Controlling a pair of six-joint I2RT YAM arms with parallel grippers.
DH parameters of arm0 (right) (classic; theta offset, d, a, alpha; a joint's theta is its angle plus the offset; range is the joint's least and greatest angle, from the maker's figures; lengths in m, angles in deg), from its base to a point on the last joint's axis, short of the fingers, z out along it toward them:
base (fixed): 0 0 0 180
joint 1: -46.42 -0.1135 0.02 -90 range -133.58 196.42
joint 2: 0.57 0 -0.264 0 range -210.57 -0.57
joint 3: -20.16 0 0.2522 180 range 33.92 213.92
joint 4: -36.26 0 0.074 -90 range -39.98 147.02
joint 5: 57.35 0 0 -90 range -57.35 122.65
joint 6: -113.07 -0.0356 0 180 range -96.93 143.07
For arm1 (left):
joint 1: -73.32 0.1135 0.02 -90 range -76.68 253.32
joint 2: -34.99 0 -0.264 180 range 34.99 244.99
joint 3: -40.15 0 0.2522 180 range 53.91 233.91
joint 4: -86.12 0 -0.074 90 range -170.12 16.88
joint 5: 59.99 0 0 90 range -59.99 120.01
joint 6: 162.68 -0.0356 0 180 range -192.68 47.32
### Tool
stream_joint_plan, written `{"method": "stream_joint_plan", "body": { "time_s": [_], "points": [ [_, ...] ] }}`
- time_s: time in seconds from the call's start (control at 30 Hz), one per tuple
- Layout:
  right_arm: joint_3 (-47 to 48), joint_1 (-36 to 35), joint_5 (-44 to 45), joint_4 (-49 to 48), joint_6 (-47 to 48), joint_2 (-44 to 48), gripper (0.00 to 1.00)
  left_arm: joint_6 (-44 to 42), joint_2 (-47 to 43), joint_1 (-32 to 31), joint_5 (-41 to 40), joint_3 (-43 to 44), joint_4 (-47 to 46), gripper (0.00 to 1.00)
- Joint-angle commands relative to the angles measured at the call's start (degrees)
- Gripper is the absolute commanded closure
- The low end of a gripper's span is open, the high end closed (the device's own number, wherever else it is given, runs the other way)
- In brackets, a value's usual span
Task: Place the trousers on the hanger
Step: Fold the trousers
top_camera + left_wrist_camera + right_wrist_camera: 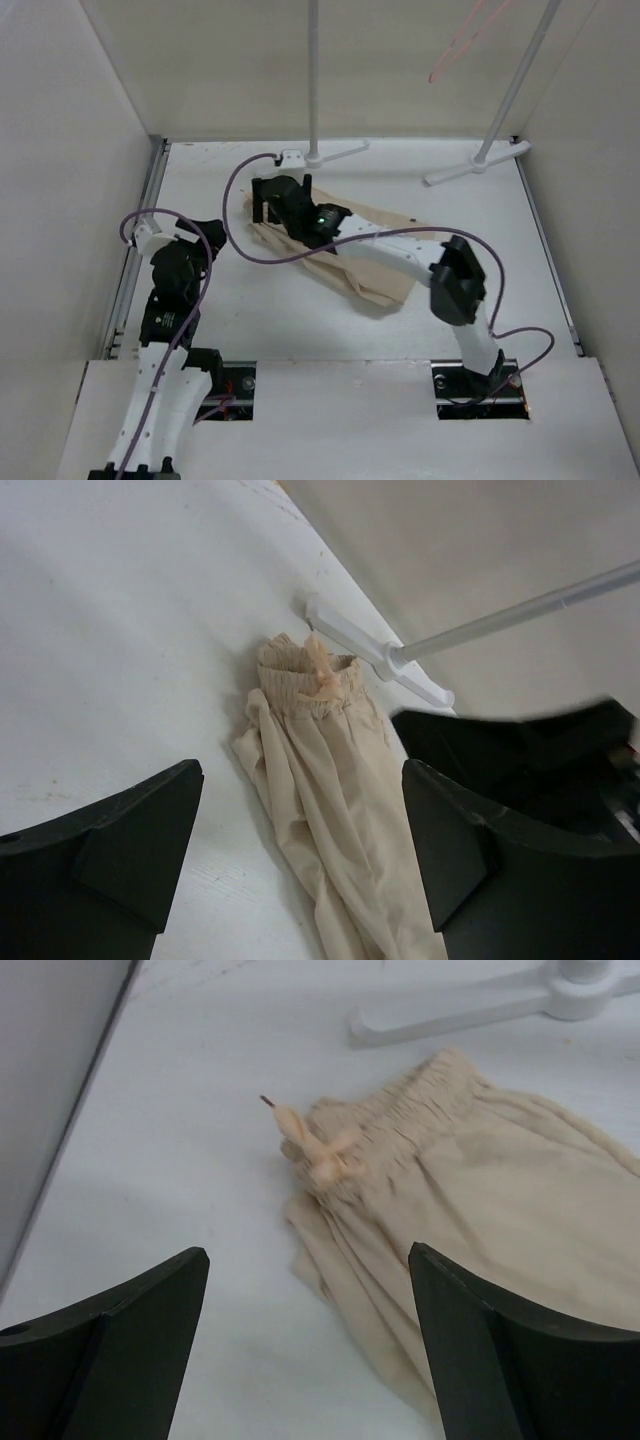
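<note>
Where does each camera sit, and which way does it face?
Top external: overhead at the front, facing down; left arm, right arm, trousers, hanger show.
Left wrist: on left arm, facing past open left hand to the waistband.
Right wrist: on right arm, facing down past open right hand.
Shared: both wrists see waistband and rack foot.

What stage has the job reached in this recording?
Done: nothing visible; the trousers lie bunched on the table, and the hanger hangs bare up between the rack poles. In hand: nothing gripped; the right gripper hovers open over the waistband, the left gripper open nearby. Left: gripping, lifting and hanging them.
</note>
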Motion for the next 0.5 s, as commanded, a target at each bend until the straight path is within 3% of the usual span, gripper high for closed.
{"method": "stream_joint_plan", "body": {
  "time_s": [0.0,0.07,0.1,0.2,0.23,0.3,0.47],
  "points": [
    [-12.1,1.9,-0.5,-9.0,-1.1,18.6,0.12,1.1,6.9,-2.3,-0.2,-1.0,-6.6,0.2],
    [-23.8,3.5,-0.3,-14.6,-1.3,28.0,0.19,0.7,13.2,-6.1,-1.2,-0.2,-10.4,0.2],
    [-29.0,4.4,-0.2,-16.1,-1.1,31.9,0.28,0.2,16.8,-8.2,-2.1,0.4,-12.8,0.2],
    [-42.1,6.9,0.1,-16.3,-1.3,40.9,0.76,-2.7,27.3,-13.2,-2.7,3.7,-18.3,0.36],
    [-46.3,7.8,0.1,-15.6,-1.8,43.4,0.84,-3.3,30.3,-14.7,-2.4,5.2,-19.4,0.42],
    [-54.9,10.0,0.1,-15.1,-4.2,48.5,0.85,-4.9,35.7,-18.1,-2.9,8.4,-20.6,0.46],
    [-69.9,14.3,-3.4,-15.9,-7.3,57.4,0.7,-7.9,48.9,-20.8,-6.6,15.3,-21.4,0.41]
  ]
}}
